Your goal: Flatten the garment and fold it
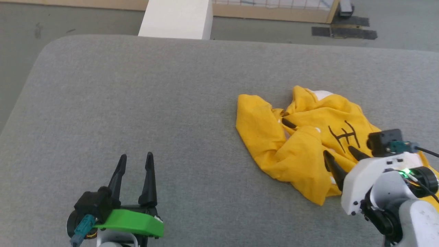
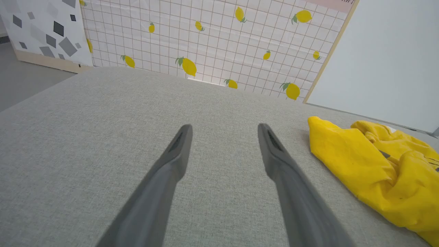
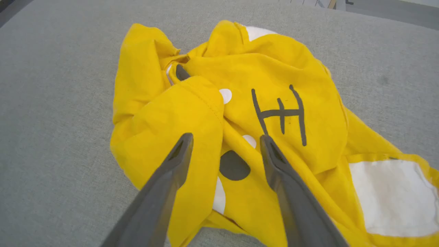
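Starting from the left, the left gripper (image 1: 136, 156) sits low over bare grey bench (image 1: 137, 85) with its fingers moderately apart and nothing between them. My guess is it's parked there to keep out of the way until there's a corner worth taking. The garment (image 1: 298, 151) is well apart from it, over on the right half of the bench. It's a crumpled yellow heap with one flap thrown out to the left and the printed side bunched up, so you get bits of black stripe, white patches and a dark dot peeking through the folds. Definitely not flat yet, so I'd say the flattening step has barely begun. Further right, the right gripper (image 1: 338, 151) is angled down over the near edge of the heap, fingers spread and empty. In the right wrist view they sit either side of a raised fold with the dark dot between them, which looks like lining up for a pinch. I can't tell whether the tips are actually touching cloth. Loose fabric like this will probably drag the whole pile along when pulled.
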You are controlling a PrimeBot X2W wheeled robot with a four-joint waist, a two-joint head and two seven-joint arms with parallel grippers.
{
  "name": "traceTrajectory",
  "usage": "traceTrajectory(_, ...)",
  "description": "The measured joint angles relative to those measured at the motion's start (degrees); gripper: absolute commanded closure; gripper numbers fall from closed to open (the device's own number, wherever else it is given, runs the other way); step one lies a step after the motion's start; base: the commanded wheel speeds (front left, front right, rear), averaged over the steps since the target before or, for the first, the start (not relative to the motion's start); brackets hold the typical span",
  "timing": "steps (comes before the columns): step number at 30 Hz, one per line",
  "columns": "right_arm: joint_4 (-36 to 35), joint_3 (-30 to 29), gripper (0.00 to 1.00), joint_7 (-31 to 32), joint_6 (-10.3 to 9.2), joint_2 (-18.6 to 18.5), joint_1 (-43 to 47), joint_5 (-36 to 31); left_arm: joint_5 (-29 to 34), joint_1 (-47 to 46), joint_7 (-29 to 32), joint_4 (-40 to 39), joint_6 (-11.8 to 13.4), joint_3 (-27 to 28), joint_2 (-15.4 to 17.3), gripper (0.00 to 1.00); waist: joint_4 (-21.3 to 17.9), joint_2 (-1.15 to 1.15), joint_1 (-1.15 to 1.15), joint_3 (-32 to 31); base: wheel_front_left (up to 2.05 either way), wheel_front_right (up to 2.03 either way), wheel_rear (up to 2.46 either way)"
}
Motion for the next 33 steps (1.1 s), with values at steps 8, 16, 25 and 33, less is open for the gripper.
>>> traceTrajectory(8, 8.68, 3.78, 0.5, -0.94, 0.0, -0.4, -3.32, 0.04, -0.01, -1.55, -0.01, 0.76, -0.48, -0.05, -0.09, 0.0, 3.18, 0.0, 0.0, 2.07, 0.0, 0.0, 0.0)
traceTrajectory(16, 8.2, 5.55, 1.0, -3.76, 0.0, -0.52, -5.39, 0.59, 0.0, -1.53, 0.0, 2.16, -0.51, -0.05, -0.21, 0.0, 4.77, 0.0, 0.0, 1.28, 0.0, 0.0, 0.0)
traceTrajectory(25, -1.59, 22.35, 1.0, 2.82, 0.0, -1.29, -3.33, 12.5, 0.0, -0.74, 0.0, 2.89, -0.99, -0.35, -0.3, 0.0, 3.97, 0.0, 0.0, -3.34, 0.0, 0.0, 0.0)
traceTrajectory(33, -3.77, 35.22, 1.0, 11.59, -0.01, -10.44, 4.64, 22.27, 0.0, -0.08, 0.0, 2.9, -1.05, -1.45, -0.3, 0.0, 4.19, 0.0, 0.0, -4.35, 0.0, 0.0, 0.0)
